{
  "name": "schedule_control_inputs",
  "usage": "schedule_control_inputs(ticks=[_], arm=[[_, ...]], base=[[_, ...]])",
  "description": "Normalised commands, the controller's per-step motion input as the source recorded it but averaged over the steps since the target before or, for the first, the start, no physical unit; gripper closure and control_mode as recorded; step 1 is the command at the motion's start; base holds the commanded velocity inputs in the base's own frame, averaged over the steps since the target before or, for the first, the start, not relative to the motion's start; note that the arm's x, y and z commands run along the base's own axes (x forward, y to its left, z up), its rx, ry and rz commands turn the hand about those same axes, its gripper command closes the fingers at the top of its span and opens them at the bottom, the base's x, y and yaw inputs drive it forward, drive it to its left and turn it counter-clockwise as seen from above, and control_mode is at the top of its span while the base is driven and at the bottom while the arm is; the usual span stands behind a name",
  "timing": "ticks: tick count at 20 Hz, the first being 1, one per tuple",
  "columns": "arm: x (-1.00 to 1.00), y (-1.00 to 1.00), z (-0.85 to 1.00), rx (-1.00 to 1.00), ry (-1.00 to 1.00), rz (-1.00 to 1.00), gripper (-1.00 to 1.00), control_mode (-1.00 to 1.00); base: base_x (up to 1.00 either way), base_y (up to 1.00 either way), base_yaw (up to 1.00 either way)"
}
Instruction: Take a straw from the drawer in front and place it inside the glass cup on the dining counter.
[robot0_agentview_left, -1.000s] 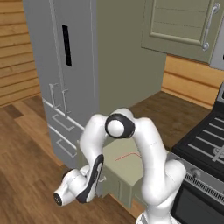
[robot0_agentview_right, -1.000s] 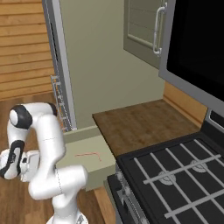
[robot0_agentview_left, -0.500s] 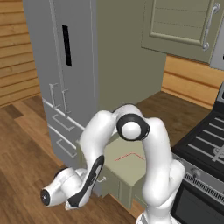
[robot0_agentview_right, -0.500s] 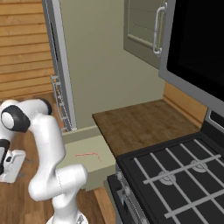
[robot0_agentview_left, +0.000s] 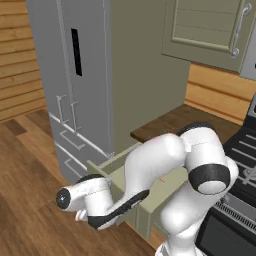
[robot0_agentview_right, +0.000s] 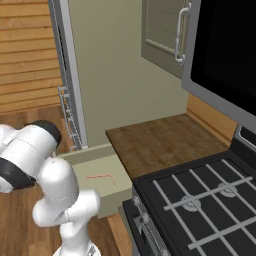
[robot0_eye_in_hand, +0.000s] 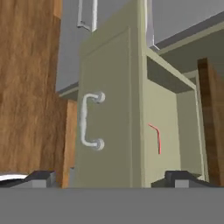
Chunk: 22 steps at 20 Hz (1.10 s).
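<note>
The sage-green drawer (robot0_eye_in_hand: 111, 100) stands pulled out, its flat front panel and silver bail handle (robot0_eye_in_hand: 89, 127) facing me in the hand view. Inside it, on the floor of the box, lies the thin pinkish-red straw (robot0_eye_in_hand: 156, 138), slightly bent. From the right base view the straw (robot0_agentview_right: 100, 177) rests alone in the drawer (robot0_agentview_right: 92, 152). My gripper (robot0_eye_in_hand: 109, 178) is open, fingertips (robot0_eye_in_hand: 40, 177) far apart, out in front of the drawer's panel and apart from it, holding nothing. My wrist (robot0_agentview_left: 77, 198) hangs low over the floor before the drawer (robot0_agentview_left: 127, 172). The glass cup and dining counter are out of view.
A grey fridge (robot0_agentview_left: 75, 75) with bar-handled lower drawers stands left of the drawer. A brown countertop (robot0_agentview_right: 160, 145) and a black stove (robot0_agentview_right: 200, 200) lie to the right, with wall cabinets (robot0_agentview_left: 210, 27) above. Wooden floor (robot0_agentview_left: 30, 165) spreads in front.
The arm has bent into a new shape, with the hand still low out in front of the drawer's panel. The drawer and straw have not moved.
</note>
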Motion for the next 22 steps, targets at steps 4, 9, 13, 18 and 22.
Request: schedule_control_inputs(ticks=[4, 9, 13, 18, 22], arm=[[0.68, -0.88, 0.72, 0.23, 0.16, -0.15, -1.00, -1.00], [0.87, -0.82, 0.32, 0.18, 0.27, -0.12, -1.00, -1.00], [0.81, -0.47, -0.11, 0.07, 0.28, -0.02, -1.00, -1.00], [0.66, -0.06, -0.60, 0.00, 0.22, 0.00, -1.00, -1.00], [0.55, 0.00, -0.51, 0.00, 0.10, 0.00, -1.00, -1.00]], base=[[0.00, 0.00, 0.00], [0.00, 0.00, 0.00], [0.00, 0.00, 0.00], [0.00, 0.00, 0.00], [0.00, 0.00, 0.00]])
